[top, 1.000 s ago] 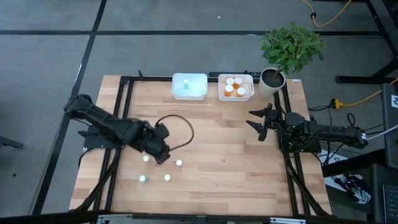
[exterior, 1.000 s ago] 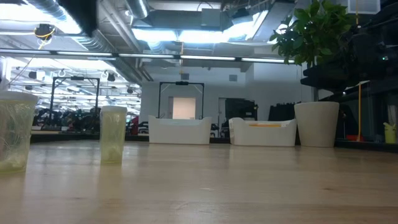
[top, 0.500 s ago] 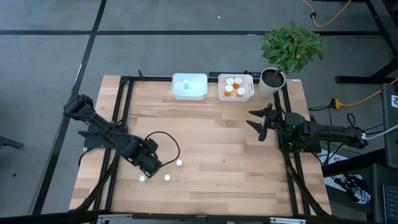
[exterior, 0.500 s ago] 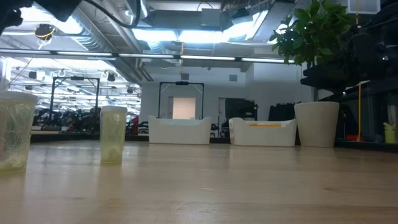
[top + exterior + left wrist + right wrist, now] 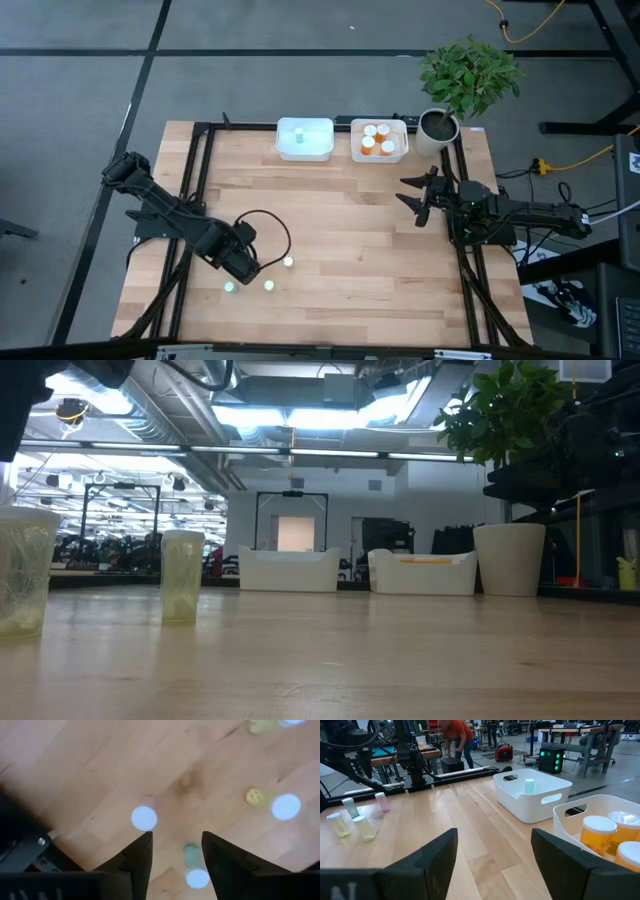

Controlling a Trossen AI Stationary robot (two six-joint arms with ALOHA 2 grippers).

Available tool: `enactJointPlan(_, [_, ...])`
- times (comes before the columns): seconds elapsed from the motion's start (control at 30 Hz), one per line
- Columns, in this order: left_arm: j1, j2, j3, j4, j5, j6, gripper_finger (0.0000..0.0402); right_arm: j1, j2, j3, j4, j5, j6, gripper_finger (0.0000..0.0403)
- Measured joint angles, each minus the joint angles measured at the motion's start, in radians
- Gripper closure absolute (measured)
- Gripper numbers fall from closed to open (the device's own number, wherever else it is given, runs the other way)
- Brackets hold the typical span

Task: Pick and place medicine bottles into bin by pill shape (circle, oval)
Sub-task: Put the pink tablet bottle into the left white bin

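The left hand hangs low over the worktop with its fingers spread, a pale green vial standing on the table below them and ungripped. The right hand waits open near the worktop's right edge. Orange bottles sit in the right-hand white bin.

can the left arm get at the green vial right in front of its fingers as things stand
Probably yes. The left gripper hangs open above the table, and the green vial stands below its fingers. The neighbouring vials stand apart from it, so nothing blocks a straight descent.
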Motion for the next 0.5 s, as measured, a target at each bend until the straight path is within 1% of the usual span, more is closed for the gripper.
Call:
enactJointPlan(0.13, [0.0, 0.0, 0.0, -0.035, 0.006, -0.063, 0.0223, 0.0, 0.0, 0.0, 0.0, 0.0, 0.0, 0.0148])
enactJointPlan(0.3, [0.0, 0.0, 0.0, -0.032, 0.004, -0.063, 0.0195, 0.0, 0.0, 0.0, 0.0, 0.0, 0.0, 0.0148])
enactJointPlan(0.5, [0.0, 0.0, -0.001, -0.032, -0.006, -0.067, 0.0192, 0.0, 0.0, 0.0, 0.0, 0.0, 0.0, 0.0148])
